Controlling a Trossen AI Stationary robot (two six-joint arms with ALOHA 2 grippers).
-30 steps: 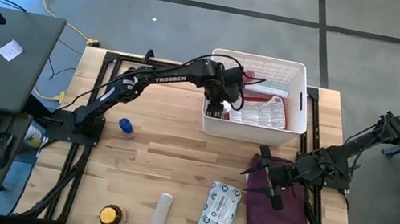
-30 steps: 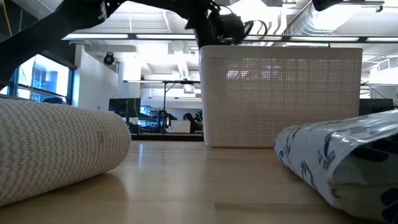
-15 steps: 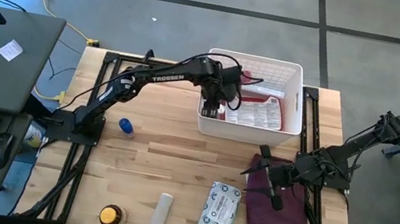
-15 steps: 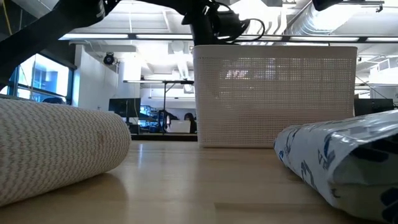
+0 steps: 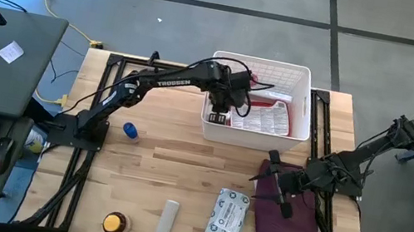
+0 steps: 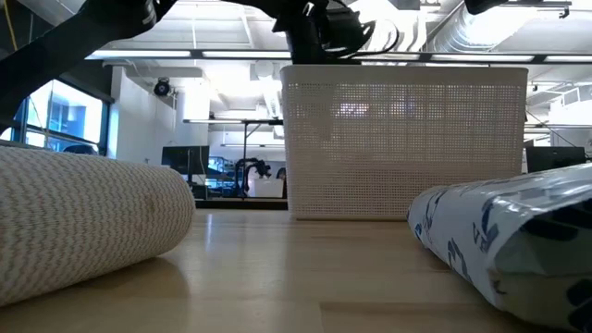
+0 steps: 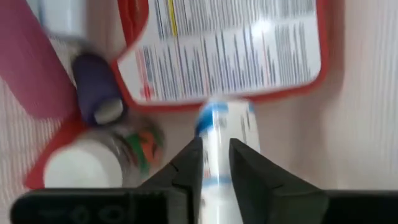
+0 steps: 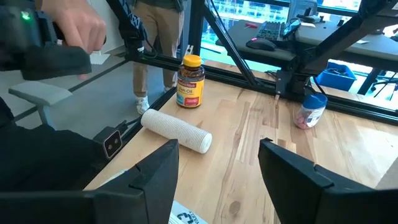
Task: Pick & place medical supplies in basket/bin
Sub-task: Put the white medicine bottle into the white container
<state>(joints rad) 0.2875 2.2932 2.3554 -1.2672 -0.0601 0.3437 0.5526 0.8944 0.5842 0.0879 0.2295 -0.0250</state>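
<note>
**Left gripper over a tube inside the basket**

The left gripper [image 5: 224,106] reaches into the near left corner of the basket [image 5: 306,78]. In the left wrist view its fingers [image 7: 189,168] stand narrowly apart astride a white-and-blue tube [image 7: 217,134]; whether they press it or have let go cannot be told. The tube's long axis runs straight ahead of the gripper, in line with the slot between the fingers, its far end touching the red case [image 7: 230,50]. A purple-capped bottle [image 7: 96,93], a pink tube [image 7: 31,68] and a white-lidded jar [image 7: 81,168] lie just beside.

The high view shows what remains outside: blue bottle [image 5: 130,130], yellow-capped brown bottle, roll [image 5: 166,223] and packet [image 5: 226,218]. The right gripper [image 5: 274,180], fingers parted and empty, waits over the cloth [image 5: 290,223], nearer the packet. The low view shows only the basket's lattice wall, not its contents.
</note>
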